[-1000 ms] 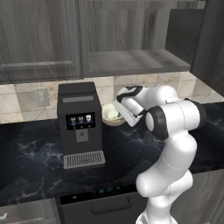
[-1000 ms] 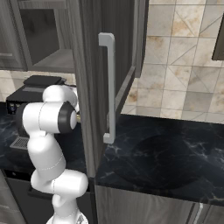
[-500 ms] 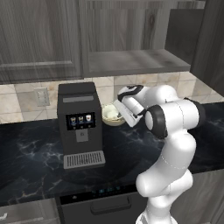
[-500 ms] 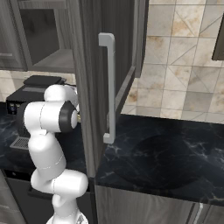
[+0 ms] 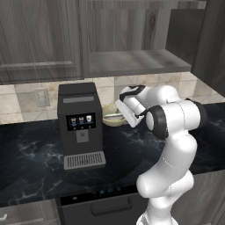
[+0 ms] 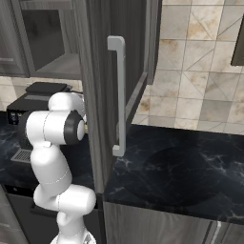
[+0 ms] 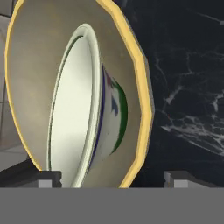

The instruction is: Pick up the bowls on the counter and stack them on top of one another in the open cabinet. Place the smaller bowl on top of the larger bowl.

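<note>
The larger bowl [image 5: 108,121], tan-yellow, stands on the black counter [image 5: 35,154] just right of the coffee machine. In the hand view the smaller bowl [image 7: 74,109], pale cream-green, lies nested inside the larger bowl [image 7: 35,57], with the counter [image 7: 188,87] beyond. My gripper [image 5: 117,114] hangs right at the bowls' rim, and its fingertips [image 7: 48,179] stand wide apart on either side of the bowls. The gripper [image 7: 111,179] is open and holds nothing. The open cabinet [image 5: 132,61] with its bare grey shelf hangs above the bowls.
A black coffee machine [image 5: 80,123] stands close to the left of the bowls. An open cabinet door with a long handle [image 6: 117,95] juts out in the right base view. Tiled wall [image 5: 26,103] runs behind the counter.
The jaws have gone from shut to wide open, letting go of the smaller bowl, which now rests in the larger bowl. The arm has hardly moved.
</note>
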Robot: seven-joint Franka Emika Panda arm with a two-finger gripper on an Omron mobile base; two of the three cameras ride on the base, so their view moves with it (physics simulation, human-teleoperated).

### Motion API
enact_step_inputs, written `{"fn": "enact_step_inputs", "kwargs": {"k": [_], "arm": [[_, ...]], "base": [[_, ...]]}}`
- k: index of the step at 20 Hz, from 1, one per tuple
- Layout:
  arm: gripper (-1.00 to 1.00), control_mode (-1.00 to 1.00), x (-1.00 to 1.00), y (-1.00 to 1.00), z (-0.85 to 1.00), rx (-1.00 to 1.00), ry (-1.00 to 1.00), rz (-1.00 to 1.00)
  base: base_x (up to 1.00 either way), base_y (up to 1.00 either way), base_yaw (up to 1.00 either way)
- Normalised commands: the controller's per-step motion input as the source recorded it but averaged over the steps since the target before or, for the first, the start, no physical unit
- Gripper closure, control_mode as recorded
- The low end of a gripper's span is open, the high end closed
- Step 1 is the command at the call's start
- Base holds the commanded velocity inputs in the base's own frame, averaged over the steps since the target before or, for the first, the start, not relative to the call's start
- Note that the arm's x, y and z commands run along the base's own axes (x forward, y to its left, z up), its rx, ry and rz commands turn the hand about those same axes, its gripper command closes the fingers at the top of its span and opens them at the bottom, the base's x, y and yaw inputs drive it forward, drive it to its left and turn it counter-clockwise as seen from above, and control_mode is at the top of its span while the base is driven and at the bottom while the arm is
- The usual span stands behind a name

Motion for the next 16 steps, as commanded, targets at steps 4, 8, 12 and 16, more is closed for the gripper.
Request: {"fn": "enact_step_inputs", "kwargs": {"k": [4,8,12,16], "arm": [[-1.00,-1.00,0.00,0.00,0.11,0.00,-0.03,0.00],[-1.00,-1.00,0.00,0.00,0.16,0.00,-0.04,0.00],[-1.00,-1.00,0.00,0.00,0.03,0.00,-0.01,0.00],[-1.00,-1.00,-0.03,0.00,0.00,0.00,0.00,0.00]], "base": [[0.00,0.00,0.00],[0.00,0.00,0.00],[0.00,0.00,0.00],[0.00,0.00,0.00]]}}
